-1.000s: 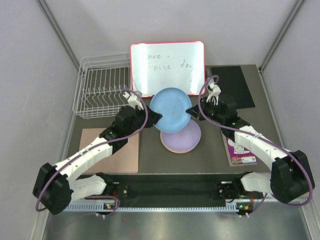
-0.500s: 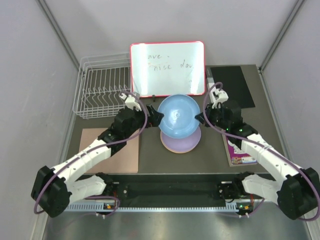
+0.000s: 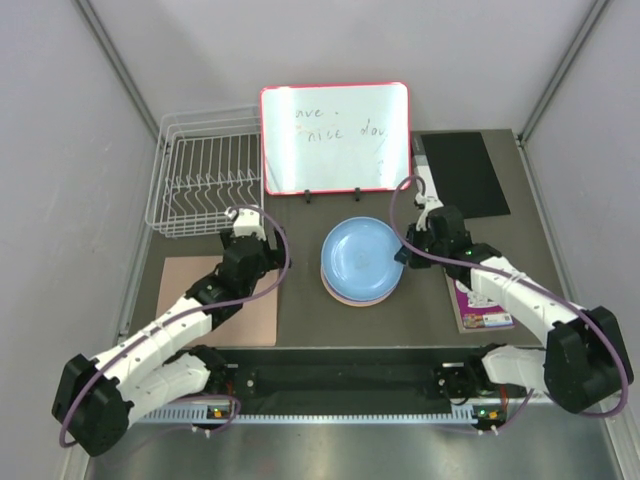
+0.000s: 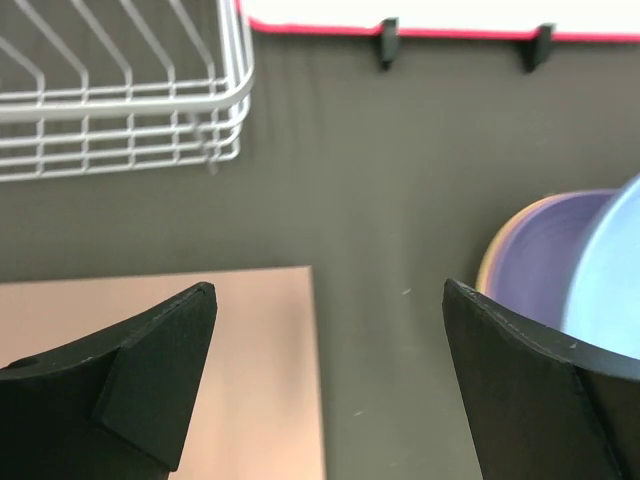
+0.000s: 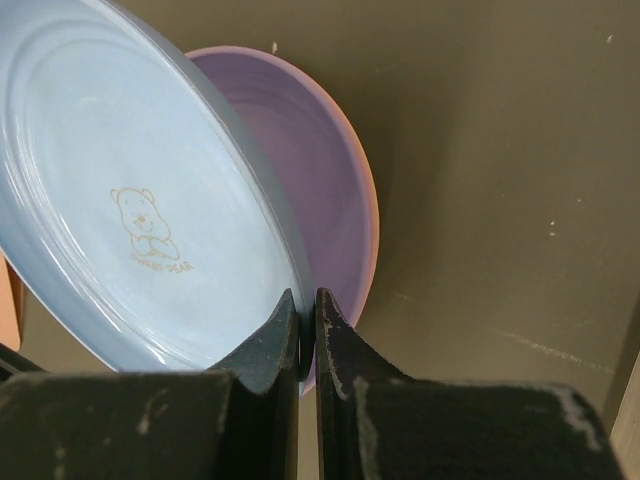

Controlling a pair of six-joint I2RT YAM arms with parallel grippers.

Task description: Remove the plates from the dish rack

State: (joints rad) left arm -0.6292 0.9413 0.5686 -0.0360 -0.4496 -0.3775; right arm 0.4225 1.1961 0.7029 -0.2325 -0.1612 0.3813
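The light blue plate (image 3: 360,255) lies over a stack of plates at the table's middle, and the lavender plate (image 3: 372,296) shows under it. My right gripper (image 3: 402,256) is shut on the blue plate's right rim. In the right wrist view the blue plate (image 5: 120,200) tilts above the lavender plate (image 5: 315,170), with an orange rim (image 5: 373,235) below, and the right gripper (image 5: 307,297) pinches the blue rim. My left gripper (image 3: 250,222) stands open and empty left of the stack. The left gripper (image 4: 327,292) hangs over bare table. The white wire dish rack (image 3: 205,185) holds no plates.
A red-framed whiteboard (image 3: 335,135) stands behind the stack on small black feet (image 4: 389,42). A tan mat (image 3: 220,300) lies front left, under my left arm. A black mat (image 3: 462,172) lies back right, and a purple booklet (image 3: 482,300) under my right arm.
The blue plate came down from mid-air between both grippers onto the stack. My left gripper opened, let go and drew back left. The right gripper kept its hold.
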